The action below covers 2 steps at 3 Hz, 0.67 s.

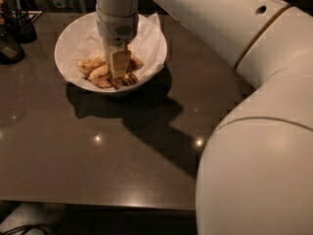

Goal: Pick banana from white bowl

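Observation:
The white bowl [66, 43] stands at the far left of the dark table, lined with crumpled white paper. Several bananas lie in its bottom. The smoother yellow-tan banana [99, 72] lies just left of my gripper [119, 72]. A brown-speckled banana [91, 62] lies behind it and darker ones [105, 82] lie in front. My arm reaches down into the bowl from above, and the gripper's tip is among the bananas, touching or very close to them.
Dark containers [14, 31] stand at the table's far left corner beside the bowl. My large white arm [254, 131] fills the right side of the view. The table's front edge [98, 199] runs along the bottom.

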Available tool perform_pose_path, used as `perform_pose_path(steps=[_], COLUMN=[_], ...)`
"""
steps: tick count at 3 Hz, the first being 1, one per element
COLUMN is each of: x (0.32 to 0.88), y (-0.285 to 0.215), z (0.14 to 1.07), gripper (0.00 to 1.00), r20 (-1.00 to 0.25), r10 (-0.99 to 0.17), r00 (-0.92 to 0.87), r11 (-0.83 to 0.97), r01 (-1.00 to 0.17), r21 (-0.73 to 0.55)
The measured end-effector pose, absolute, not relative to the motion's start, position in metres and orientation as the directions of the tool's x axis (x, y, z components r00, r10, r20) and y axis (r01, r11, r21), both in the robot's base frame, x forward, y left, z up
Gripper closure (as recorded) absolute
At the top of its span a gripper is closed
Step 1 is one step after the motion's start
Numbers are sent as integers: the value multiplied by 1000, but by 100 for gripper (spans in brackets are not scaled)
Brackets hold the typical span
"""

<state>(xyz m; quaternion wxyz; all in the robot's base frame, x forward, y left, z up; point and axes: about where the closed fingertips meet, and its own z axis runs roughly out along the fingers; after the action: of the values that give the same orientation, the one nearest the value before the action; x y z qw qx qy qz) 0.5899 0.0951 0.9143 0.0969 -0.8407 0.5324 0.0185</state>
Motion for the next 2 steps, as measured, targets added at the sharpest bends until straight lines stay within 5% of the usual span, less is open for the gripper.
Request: perform_pose_path(steps=[2], x=[576], y=[94], z=[937], gripper=[100], r20=[-140], r10=[-883], r00=[448], r11=[-418], r01=[-886], r21=[-199])
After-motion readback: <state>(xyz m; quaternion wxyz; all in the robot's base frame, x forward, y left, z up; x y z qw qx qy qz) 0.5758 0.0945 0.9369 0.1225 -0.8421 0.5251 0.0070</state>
